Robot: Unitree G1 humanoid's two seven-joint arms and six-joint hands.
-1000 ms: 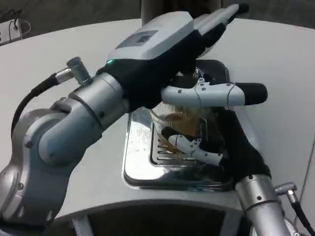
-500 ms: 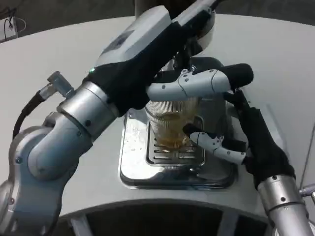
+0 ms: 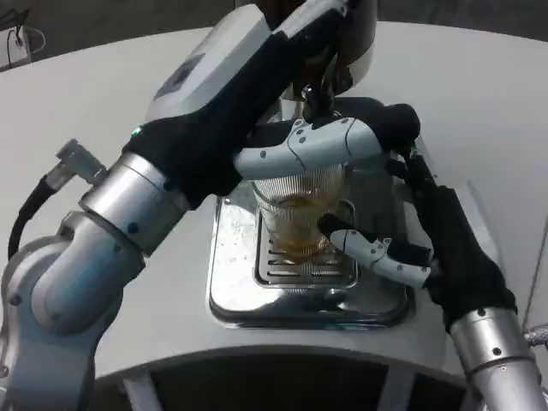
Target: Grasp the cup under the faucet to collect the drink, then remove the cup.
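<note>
A clear ribbed cup (image 3: 295,214) holding amber drink stands on the slotted grille of the steel drip tray (image 3: 231,291), under the dark faucet (image 3: 347,47). My right hand (image 3: 437,248) comes in from the right and stands open beside the cup: its thumb's black tip reaches the cup's right edge and the black palm sits at its right side. My left hand (image 3: 231,86) hovers above the cup, its fingers stretched up against the faucet body and its thumb (image 3: 317,145) lying across just over the cup's rim. The cup's top is partly hidden by that thumb.
The drip tray sits near the front edge of the round white table (image 3: 103,103). The faucet column rises at the back. My left forearm (image 3: 111,231) crosses the left half of the picture. A cable lies at the far left corner.
My left hand has risen and reached farther back to the faucet. My right hand has moved a little sideways at the cup's right side. The cup stays on the grille.
</note>
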